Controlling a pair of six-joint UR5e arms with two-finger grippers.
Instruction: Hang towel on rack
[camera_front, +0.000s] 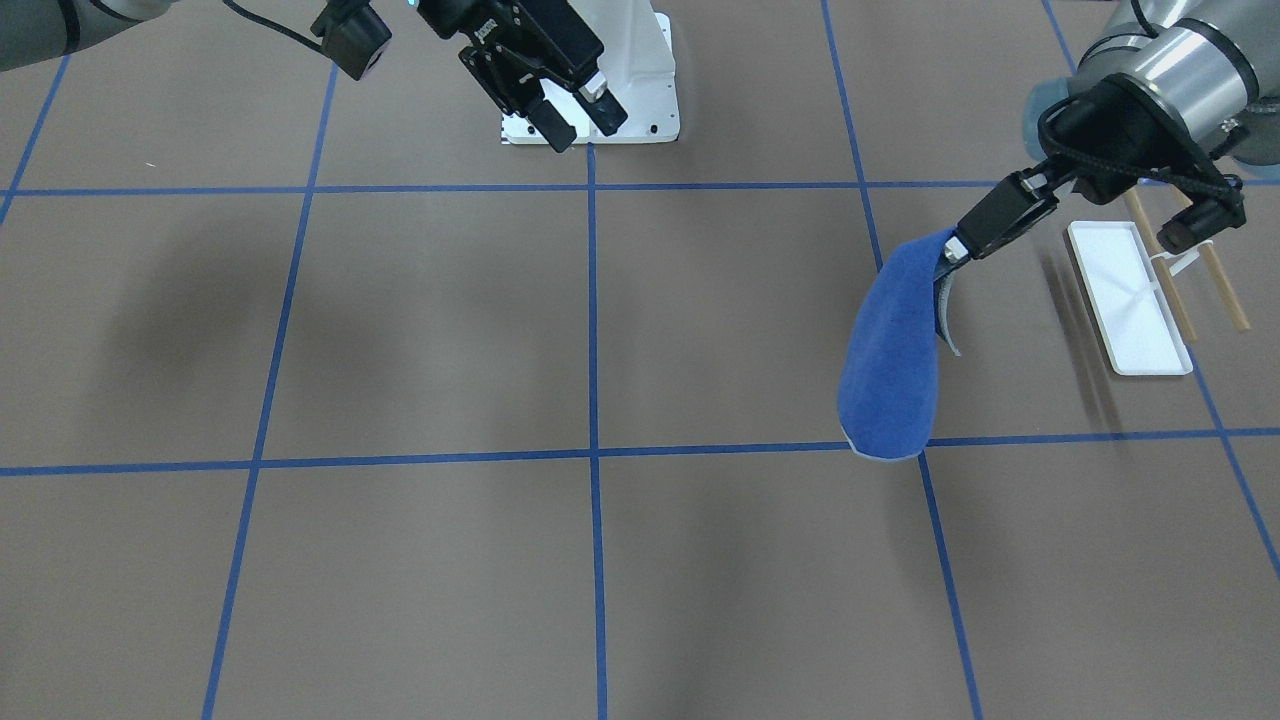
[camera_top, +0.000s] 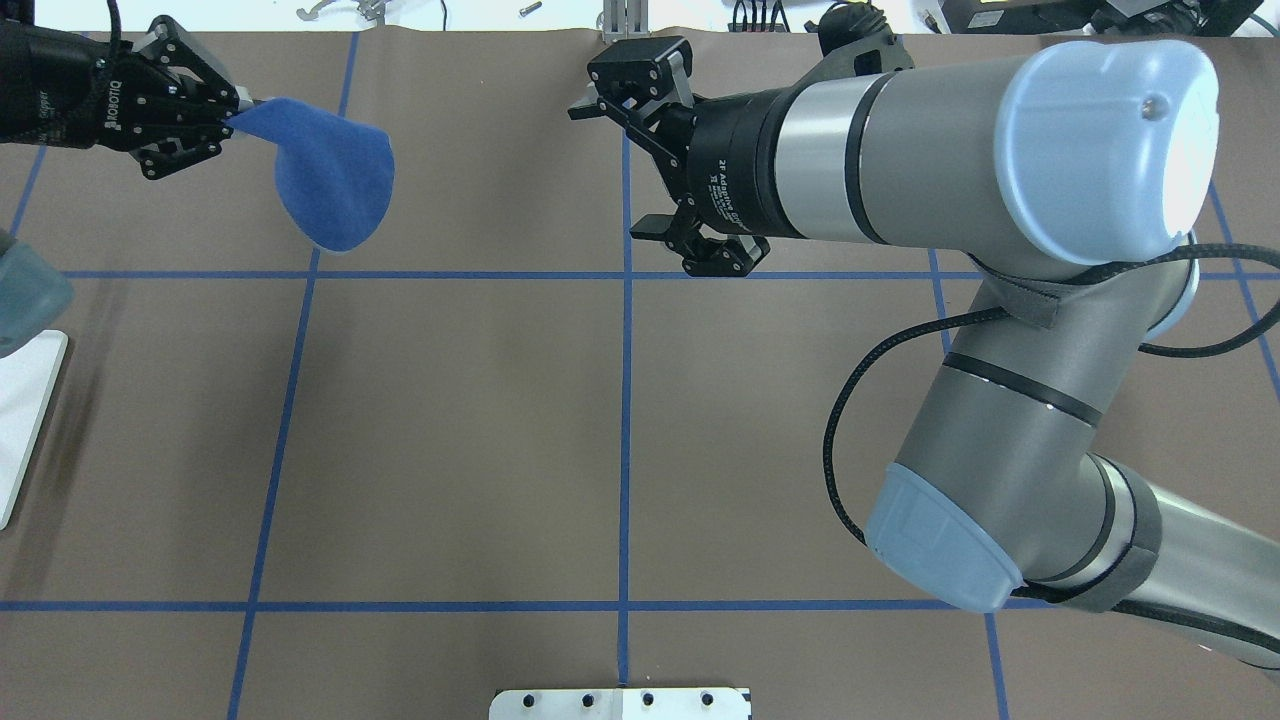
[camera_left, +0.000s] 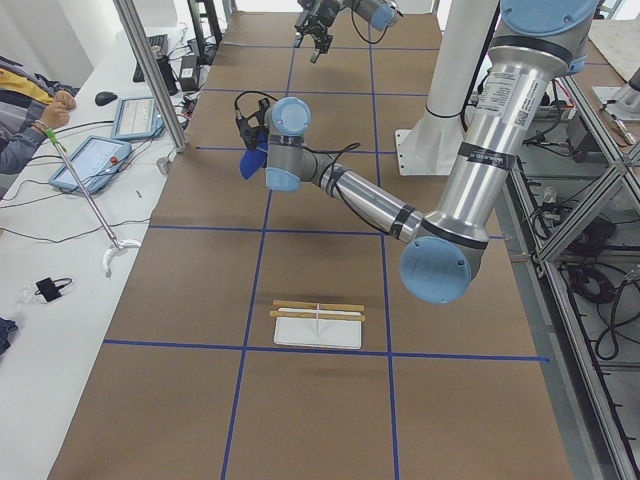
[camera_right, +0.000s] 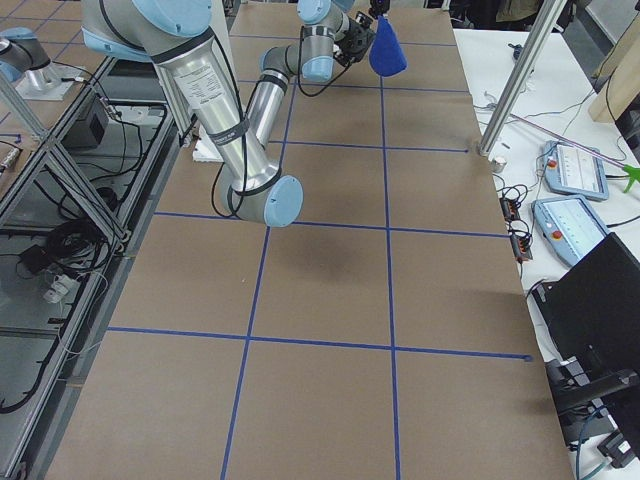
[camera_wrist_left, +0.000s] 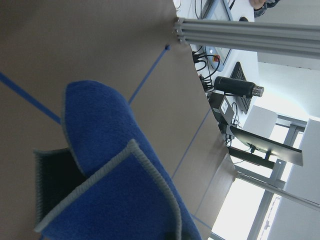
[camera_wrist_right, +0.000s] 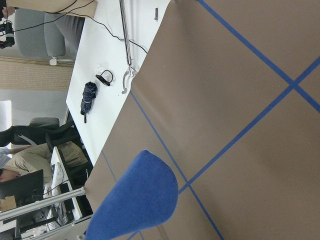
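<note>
Exterior front-facing view: holds the towel (camera_front: 890, 360) by one corner in the clamped left end effector (camera_front: 953, 248), lifted off the table (camera_front: 400, 330) so as to hang free for draping, apart from the rack (camera_front: 1130, 300). Leaves the right end effector (camera_front: 585, 125) open, empty, aside.

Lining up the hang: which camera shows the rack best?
Exterior left: the rack stands whole, both bars clear. Front-facing hides part behind the left arm; overhead crops it at the edge; others miss it.

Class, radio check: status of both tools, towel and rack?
Left tool shut on towel, towel hanging off the table. Right tool open, empty. Rack bare; nothing seen between.
</note>
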